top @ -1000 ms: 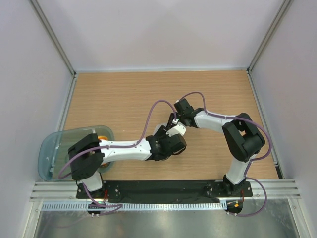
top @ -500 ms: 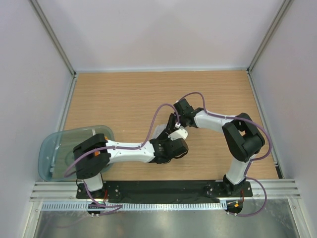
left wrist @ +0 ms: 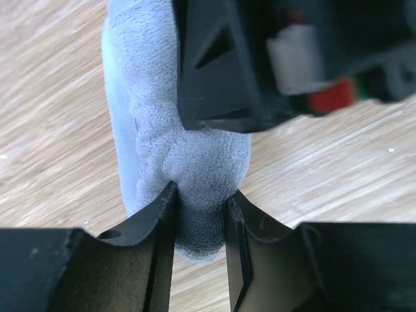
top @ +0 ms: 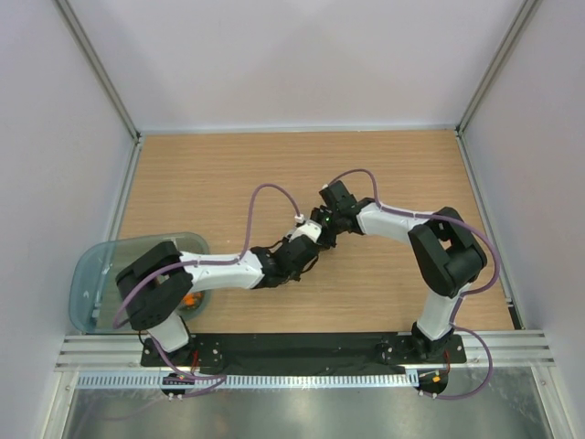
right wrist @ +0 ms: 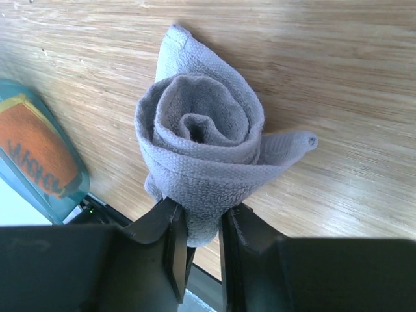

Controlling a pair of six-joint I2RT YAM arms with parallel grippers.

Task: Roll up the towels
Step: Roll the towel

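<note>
The light grey towel [right wrist: 201, 143] is wound into a tight spiral roll, held just above the wooden table between both grippers. My right gripper [right wrist: 203, 224] is shut on the roll's lower edge. My left gripper [left wrist: 200, 214] is shut on the end of the same grey roll [left wrist: 175, 130], with the right gripper's black body [left wrist: 260, 58] close above. In the top view the two grippers meet at mid-table, left [top: 307, 241] and right [top: 323, 227], and hide the roll. The orange towel [top: 189, 300] lies in the teal tub [top: 101, 274]; it also shows in the right wrist view [right wrist: 39, 149].
The teal tub stands at the table's near left corner, partly under my left arm. Grey walls close the table at the back and both sides. A black base rail runs along the near edge [top: 302, 352].
My left wrist has swung left and away from me, and its cable loop shifted left. The right gripper stayed almost still. The grey cloth that showed beside the grippers is now hidden.
</note>
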